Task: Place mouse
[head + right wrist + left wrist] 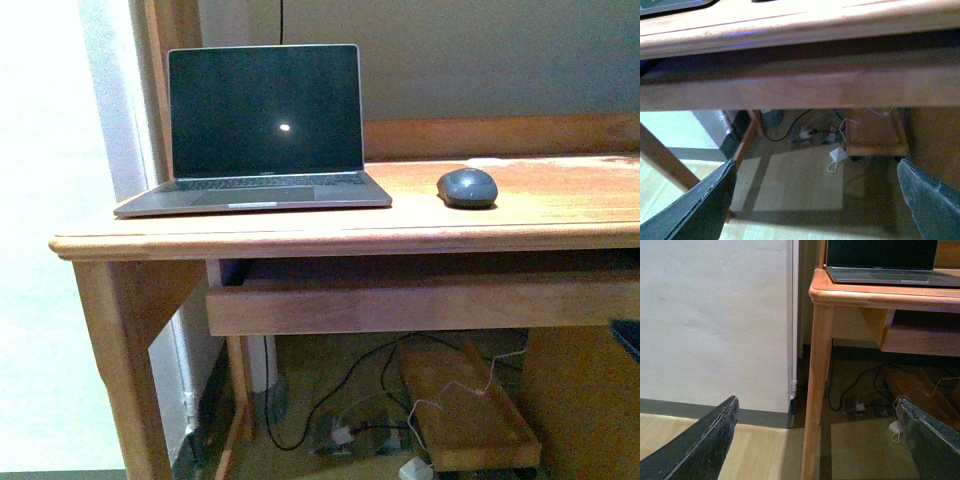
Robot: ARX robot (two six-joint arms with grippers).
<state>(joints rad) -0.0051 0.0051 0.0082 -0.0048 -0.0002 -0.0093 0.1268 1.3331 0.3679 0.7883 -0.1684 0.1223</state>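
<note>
Resting on the wooden desk (pixel 560 215), the mouse (pixel 467 187) sat at three o'clock of the open laptop (pixel 255 125), near but apart; only a bit of the right gripper appeared in the front view, at its right edge. Left wrist view: left gripper (pixel 817 440) was spread wide and empty, low beside the desk leg (pixel 816 390). Right wrist view: right gripper (pixel 815 200) was likewise spread and empty beneath the desk edge, cables (pixel 815 132) on the floor beyond.

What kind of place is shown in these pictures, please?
Probably a home office or study corner. An open laptop and a mouse sit on a wooden desk against a wall, with cables and a white charger on the floor beneath.
</note>
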